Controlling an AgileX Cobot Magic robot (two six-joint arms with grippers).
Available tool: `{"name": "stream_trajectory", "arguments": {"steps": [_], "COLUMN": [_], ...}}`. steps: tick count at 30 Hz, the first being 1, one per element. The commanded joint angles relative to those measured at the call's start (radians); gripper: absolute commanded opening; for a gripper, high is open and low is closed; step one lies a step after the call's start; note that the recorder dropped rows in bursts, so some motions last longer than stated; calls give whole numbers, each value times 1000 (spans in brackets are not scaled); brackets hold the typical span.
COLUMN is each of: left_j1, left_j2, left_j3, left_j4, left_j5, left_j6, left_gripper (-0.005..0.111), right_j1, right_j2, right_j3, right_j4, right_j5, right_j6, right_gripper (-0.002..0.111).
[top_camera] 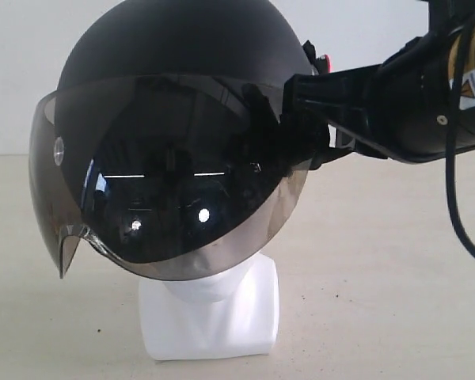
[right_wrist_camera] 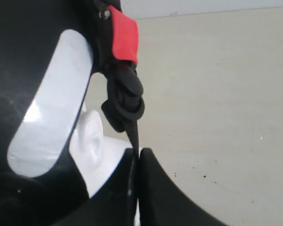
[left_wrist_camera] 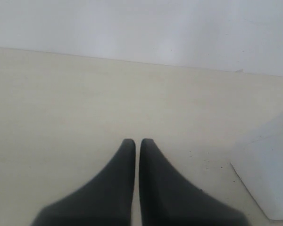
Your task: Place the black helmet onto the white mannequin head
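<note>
The black helmet (top_camera: 174, 55) sits over the white mannequin head (top_camera: 214, 317), and its smoky visor (top_camera: 174, 214) hangs in front of the face. Only the chin, neck and squarish base show below the visor. My right gripper (right_wrist_camera: 137, 151) reaches in from the right and is shut on the helmet's black chin strap (right_wrist_camera: 132, 129), just below the buckle and red tab (right_wrist_camera: 123, 35). The head's ear (right_wrist_camera: 92, 141) shows beside the helmet shell (right_wrist_camera: 19, 56). My left gripper (left_wrist_camera: 137, 141) is shut on nothing, low over the table, with the head's base (left_wrist_camera: 269, 183) to one side.
The pale beige tabletop (top_camera: 380, 301) stretches around the base, and a white wall (top_camera: 16, 63) stands behind. The right arm (top_camera: 412, 95) and its black cable (top_camera: 456, 206) hang at the right of the exterior view.
</note>
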Motion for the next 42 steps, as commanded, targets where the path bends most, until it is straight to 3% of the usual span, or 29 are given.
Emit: {"name": "stream_trajectory", "arguments": {"steps": [1,15,30,42], "left_j1": [3,3,3,3], "left_j2": [4,4,4,4], "left_j3": [-4,-4,-4,-4], "left_j4": [0,0,0,0], "left_j5": [-9,-9,-9,-9], "left_j6": [1,1,1,1], "left_gripper": [5,5,5,5], "right_j1": [-10,-10,-251,-268], "right_j2": [-2,-2,34,98], "right_j3": [62,68,90,90], "right_j4": [-53,-174,25,45], "right_j5": [82,121,-82,-91], "right_j6": [33,102,-109,-125], "right_gripper": [0,0,0,0]}}
